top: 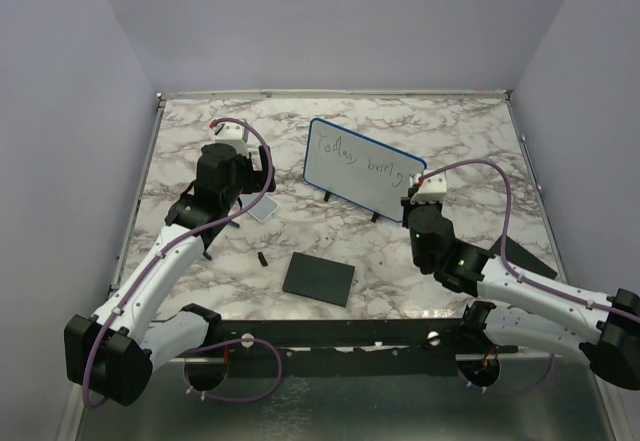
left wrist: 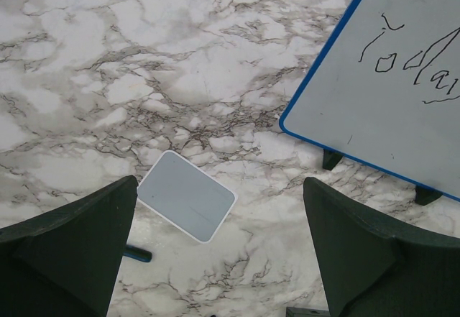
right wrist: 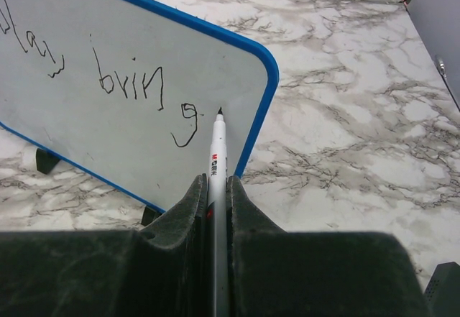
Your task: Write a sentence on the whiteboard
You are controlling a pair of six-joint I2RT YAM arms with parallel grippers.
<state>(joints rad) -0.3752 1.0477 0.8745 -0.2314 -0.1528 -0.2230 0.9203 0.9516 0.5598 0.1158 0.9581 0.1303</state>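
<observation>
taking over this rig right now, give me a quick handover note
Left gripper open and empty, hovering over the small grey tile by the whiteboard's left end.
Right gripper shut on the marker, its tip near the board's right edge, beside the last g.
Done: the sentence reads roughly "today bring" so far.
Left: the remaining words; that line is nearly full, so probably continue on a second line.

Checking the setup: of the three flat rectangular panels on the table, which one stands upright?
The blue-rimmed whiteboard, propped on black feet; the black pad and the small pale tile lie flat.
</observation>
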